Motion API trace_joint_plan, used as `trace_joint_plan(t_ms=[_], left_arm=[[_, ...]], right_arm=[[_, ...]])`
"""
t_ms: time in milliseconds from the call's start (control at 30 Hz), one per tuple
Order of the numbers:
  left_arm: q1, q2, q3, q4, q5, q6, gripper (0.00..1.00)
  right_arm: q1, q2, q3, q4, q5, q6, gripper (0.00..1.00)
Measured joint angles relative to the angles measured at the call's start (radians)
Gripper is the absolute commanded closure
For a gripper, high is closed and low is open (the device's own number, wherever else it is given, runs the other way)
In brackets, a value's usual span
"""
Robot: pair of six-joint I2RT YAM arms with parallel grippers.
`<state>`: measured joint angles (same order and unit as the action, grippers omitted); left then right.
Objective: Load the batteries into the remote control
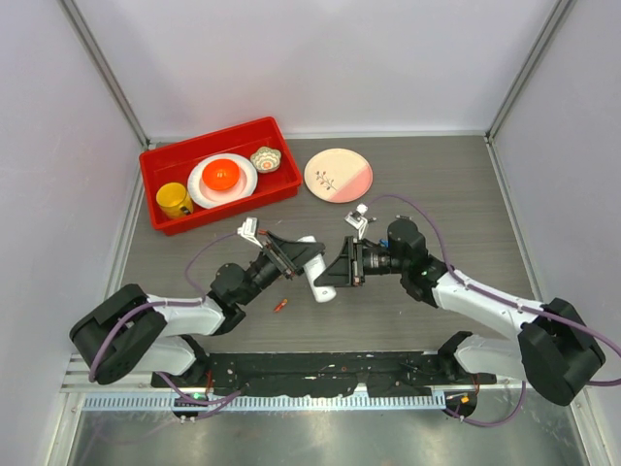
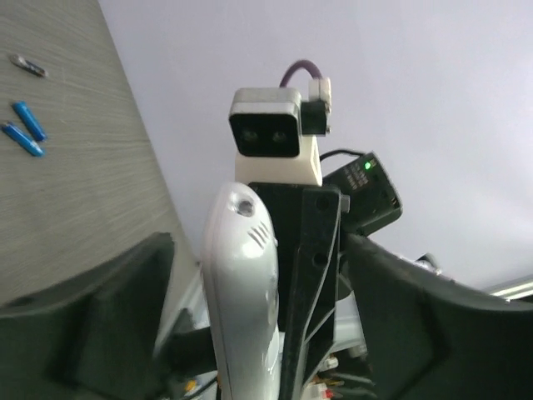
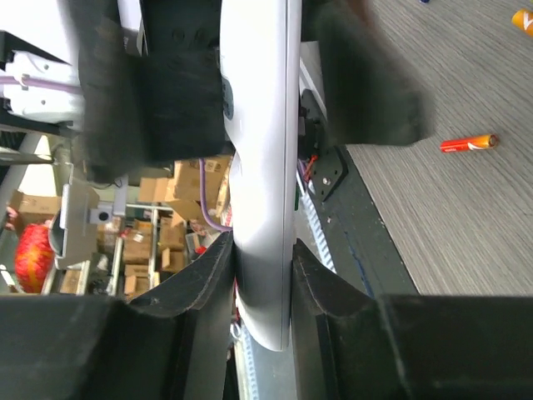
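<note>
White plastic of the remote control (image 3: 262, 167) is pinched edge-on between the black fingers (image 3: 204, 279) of the right gripper (image 3: 262, 267), above the table (image 3: 466, 233) at the middle of the top view. Left gripper (image 2: 258, 250) straddles the same remote with its fingers spread, not pressing it. One orange-red battery (image 3: 468, 143) lies at the right wrist view's upper right, and two blue batteries (image 2: 29, 121) lie at the left wrist view's upper left.

Grey wood-grain table (image 1: 446, 194) under me: a red bin (image 1: 277, 189) sits at its far left, with a pink-and-cream plate (image 1: 338, 175) just right of it, not touching. One orange-red battery (image 1: 279, 305) lies alone toward the near edge, left of centre. My left wrist view catches a pair of blue batteries (image 2: 29, 121) side by side on the grain, and a third slim cell (image 2: 27, 66), colour unclear, a little apart from them.
</note>
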<state>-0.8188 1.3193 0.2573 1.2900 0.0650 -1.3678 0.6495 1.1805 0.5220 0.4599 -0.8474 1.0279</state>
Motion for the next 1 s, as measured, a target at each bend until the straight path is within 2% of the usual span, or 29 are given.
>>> trace_joint_plan(t_ms=[167, 267, 333, 433, 567, 700, 833, 1000], left_arm=[[0.058, -0.035, -0.007, -0.002, 0.007, -0.018, 0.0], [0.106, -0.102, -0.014, -0.007, 0.021, -0.017, 0.0], [0.137, -0.172, -0.023, -0.071, 0.025, -0.004, 0.0], [0.16, -0.353, -0.035, -0.224, 0.021, 0.025, 0.0], [0.16, -0.603, -0.035, -0.441, 0.003, 0.092, 0.0], [0.16, -0.8, -0.071, -0.605, -0.047, 0.126, 0.01], [0.16, -0.912, -0.106, -0.763, -0.077, 0.152, 0.01], [0.16, -0.963, -0.108, -0.906, -0.081, 0.179, 0.02]], right_arm=[[0.002, -0.036, 0.099, -0.255, 0.035, -0.157, 0.99], [0.003, -0.033, 0.22, -0.519, 0.175, -0.299, 0.99], [0.024, -0.003, 0.351, -0.705, 0.317, -0.4, 0.99], [0.049, 0.074, 0.533, -0.934, 0.674, -0.498, 0.99], [0.043, 0.198, 0.616, -1.164, 1.075, -0.577, 0.99], [0.043, 0.343, 0.626, -1.308, 1.267, -0.624, 0.99], [0.05, 0.455, 0.625, -1.348, 1.319, -0.644, 0.99], [0.1, 0.584, 0.63, -1.35, 1.35, -0.661, 0.99]])
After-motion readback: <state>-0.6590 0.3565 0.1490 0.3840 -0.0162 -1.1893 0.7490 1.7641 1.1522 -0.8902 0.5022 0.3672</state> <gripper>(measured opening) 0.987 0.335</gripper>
